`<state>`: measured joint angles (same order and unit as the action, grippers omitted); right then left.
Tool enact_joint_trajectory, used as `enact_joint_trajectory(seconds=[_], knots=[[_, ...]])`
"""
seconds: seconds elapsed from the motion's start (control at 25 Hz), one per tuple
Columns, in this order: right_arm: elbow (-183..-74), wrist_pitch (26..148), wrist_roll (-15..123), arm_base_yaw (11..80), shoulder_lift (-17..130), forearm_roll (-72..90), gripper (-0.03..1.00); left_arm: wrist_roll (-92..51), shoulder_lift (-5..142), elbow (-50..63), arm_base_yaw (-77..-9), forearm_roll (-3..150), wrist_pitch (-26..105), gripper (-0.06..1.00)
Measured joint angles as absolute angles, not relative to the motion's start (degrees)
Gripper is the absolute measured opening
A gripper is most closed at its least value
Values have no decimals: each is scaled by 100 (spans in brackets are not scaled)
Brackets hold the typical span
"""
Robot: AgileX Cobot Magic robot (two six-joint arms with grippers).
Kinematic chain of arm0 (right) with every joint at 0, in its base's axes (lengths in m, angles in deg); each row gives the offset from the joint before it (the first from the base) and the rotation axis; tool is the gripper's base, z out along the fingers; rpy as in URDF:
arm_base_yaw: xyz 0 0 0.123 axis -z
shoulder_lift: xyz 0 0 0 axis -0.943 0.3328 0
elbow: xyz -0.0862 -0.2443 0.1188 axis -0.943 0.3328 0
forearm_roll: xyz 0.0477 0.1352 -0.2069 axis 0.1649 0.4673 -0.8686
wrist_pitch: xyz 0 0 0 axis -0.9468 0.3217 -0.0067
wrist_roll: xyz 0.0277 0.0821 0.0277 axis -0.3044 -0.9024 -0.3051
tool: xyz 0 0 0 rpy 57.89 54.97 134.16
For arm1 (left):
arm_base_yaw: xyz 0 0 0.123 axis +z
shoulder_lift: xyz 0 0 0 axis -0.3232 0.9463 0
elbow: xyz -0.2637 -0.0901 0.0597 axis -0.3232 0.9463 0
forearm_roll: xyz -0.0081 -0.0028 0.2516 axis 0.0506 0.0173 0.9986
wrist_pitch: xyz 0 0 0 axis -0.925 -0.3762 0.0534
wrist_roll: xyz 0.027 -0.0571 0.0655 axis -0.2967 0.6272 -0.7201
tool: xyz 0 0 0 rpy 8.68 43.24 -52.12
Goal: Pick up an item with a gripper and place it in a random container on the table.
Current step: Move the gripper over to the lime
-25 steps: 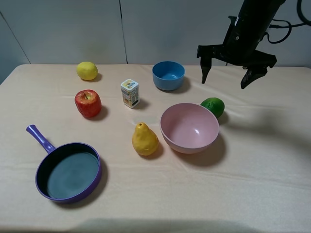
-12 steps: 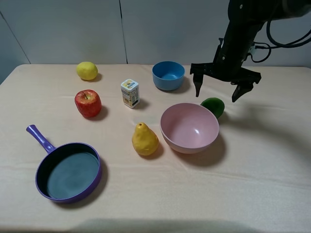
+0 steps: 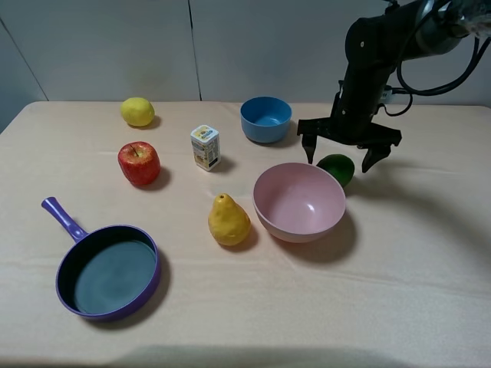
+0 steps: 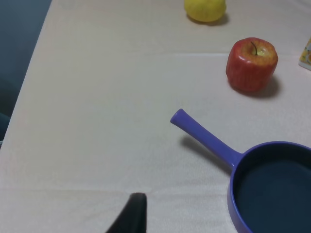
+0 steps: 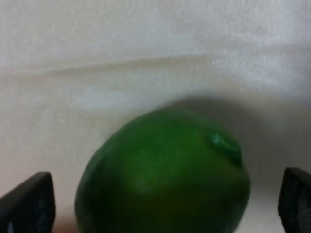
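The dark-green lime (image 3: 336, 169) lies on the beige table (image 3: 430, 253) just behind the pink bowl's right side. My right gripper (image 3: 339, 157) is open, its black fingers spread to either side of the lime and just above it. In the right wrist view the lime (image 5: 165, 172) fills the middle, with a black fingertip (image 5: 29, 204) at each lower corner, apart from it. The small blue bowl (image 3: 266, 119) stands empty at the back, left of the gripper. The left gripper shows only one black fingertip (image 4: 131, 216) above the cloth near the pan handle.
A pink bowl (image 3: 299, 202) stands in front of the lime. A yellow pear (image 3: 228, 221), a small carton (image 3: 205, 147), a red apple (image 3: 139, 162), a yellow lemon (image 3: 137, 112) and a purple frying pan (image 3: 107, 268) lie to the left.
My right arm has come down and leftward, from well above the table to straddling the lime with open fingers. Nothing else has moved.
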<state>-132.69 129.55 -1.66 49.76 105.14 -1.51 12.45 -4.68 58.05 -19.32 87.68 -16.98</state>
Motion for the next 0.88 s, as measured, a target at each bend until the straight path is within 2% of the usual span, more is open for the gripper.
enact_joint_trajectory(seconds=[0.88], knots=[[-13269, 12757, -253, 4976, 10906, -303, 69, 1245, -468, 5805, -1932, 8768, -1698, 97]])
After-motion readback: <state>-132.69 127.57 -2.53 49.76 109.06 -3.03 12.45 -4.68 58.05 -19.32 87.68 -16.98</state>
